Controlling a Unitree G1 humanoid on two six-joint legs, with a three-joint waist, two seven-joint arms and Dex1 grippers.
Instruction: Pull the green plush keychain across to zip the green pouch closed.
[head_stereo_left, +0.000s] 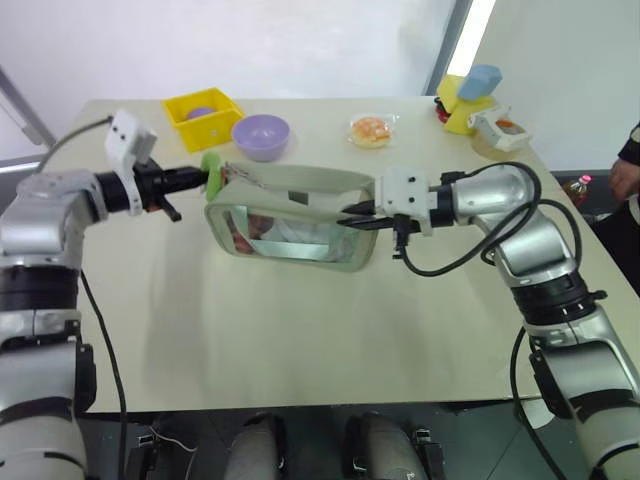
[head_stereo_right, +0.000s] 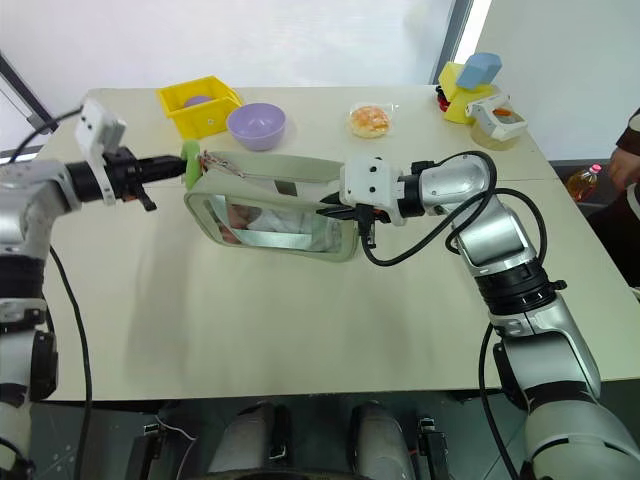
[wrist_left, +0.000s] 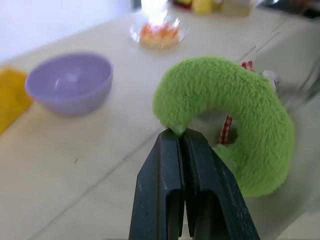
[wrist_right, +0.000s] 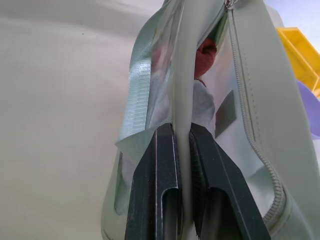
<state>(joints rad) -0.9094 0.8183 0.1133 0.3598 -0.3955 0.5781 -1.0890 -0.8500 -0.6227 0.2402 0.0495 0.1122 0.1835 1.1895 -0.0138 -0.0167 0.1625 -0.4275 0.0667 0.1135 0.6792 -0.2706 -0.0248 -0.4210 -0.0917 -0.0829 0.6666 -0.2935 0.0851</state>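
Observation:
The green pouch (head_stereo_left: 295, 228) stands on its edge mid-table, its clear window toward me and its zipper running along the top. At its left end hangs the green plush keychain (head_stereo_left: 213, 171), a fuzzy lime ring. My left gripper (wrist_left: 183, 136) is shut on the ring's edge, its black fingers (wrist_left: 162, 170) pinching the plush. My right gripper (head_stereo_left: 352, 216) comes in from the right and is shut on the pouch's right end. In the right wrist view its fingers (wrist_right: 155, 175) clamp a fold of the pouch's fabric (wrist_right: 180, 90).
A lilac bowl (head_stereo_left: 261, 135) and a yellow bin (head_stereo_left: 202, 115) sit behind the pouch's left end. A wrapped bun (head_stereo_left: 371, 130) lies further right. Yellow and blue blocks (head_stereo_left: 470, 95) and a container (head_stereo_left: 500, 128) stand at the far right corner. A person's hand (head_stereo_left: 625, 178) shows at the right edge.

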